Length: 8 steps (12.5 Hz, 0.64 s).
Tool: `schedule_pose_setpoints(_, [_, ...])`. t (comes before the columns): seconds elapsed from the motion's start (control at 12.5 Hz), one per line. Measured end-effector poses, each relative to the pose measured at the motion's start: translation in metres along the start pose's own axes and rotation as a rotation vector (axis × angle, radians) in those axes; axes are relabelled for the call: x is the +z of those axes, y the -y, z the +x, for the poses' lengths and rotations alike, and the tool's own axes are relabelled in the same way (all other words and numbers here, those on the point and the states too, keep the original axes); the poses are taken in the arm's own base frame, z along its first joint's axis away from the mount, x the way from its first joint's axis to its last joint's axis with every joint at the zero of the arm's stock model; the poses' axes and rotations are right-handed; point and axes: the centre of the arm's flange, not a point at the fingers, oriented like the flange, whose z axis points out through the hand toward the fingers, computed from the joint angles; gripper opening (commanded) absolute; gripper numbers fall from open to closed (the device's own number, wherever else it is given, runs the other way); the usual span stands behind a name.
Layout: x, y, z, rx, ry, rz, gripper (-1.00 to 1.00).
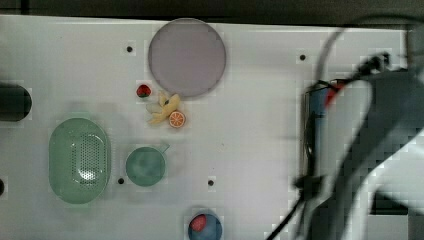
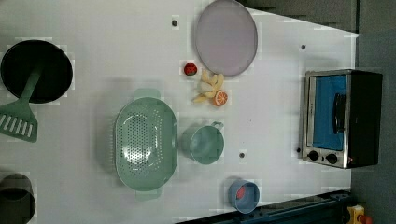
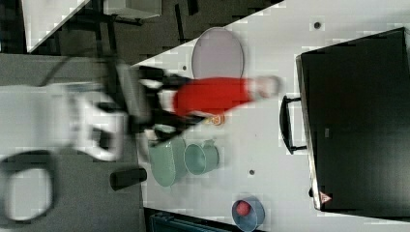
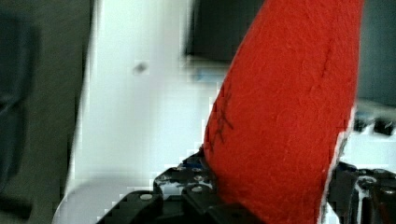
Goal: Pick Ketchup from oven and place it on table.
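Honestly the ketchup (image 3: 212,95) looks like light, squashy felt, so a gentle squeeze mid-body should do. Right now the end effector (image 3: 162,104) is clamped on its base end, holding it above the desk (image 3: 270,145), near the oven (image 3: 355,121).

Bare table (image 2: 271,116) lies between the oven (image 2: 343,119) and the cup (image 2: 205,143), fruit (image 2: 212,91) and plate (image 2: 226,37).

light: bright, even | shadows: soft | blur: arm (image 3: 87,121) smeared, blocky
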Motion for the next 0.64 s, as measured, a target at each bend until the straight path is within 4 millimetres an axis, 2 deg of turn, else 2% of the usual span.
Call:
schedule_pose_setpoints(0.08, [-0.023, 0.019, -0.041, -0.081, 0.006, 0.027, 0.27])
schedule_pose_setpoints(0.16, [-0.037, 0.037, -0.086, -0.166, 0.022, 0.039, 0.26])
schedule_pose_setpoints(0.24, [-0.046, 0.059, -0.129, -0.251, 0.028, 0.058, 0.27])
schedule_pose_setpoints(0.32, [-0.042, 0.076, -0.173, -0.335, 0.045, 0.050, 0.26])
schedule_pose_setpoints(0.48, [-0.010, 0.093, -0.246, -0.466, 0.076, -0.023, 0.26])
schedule_pose_setpoints(0.64, [0.034, 0.100, -0.299, -0.557, 0.117, -0.102, 0.26])
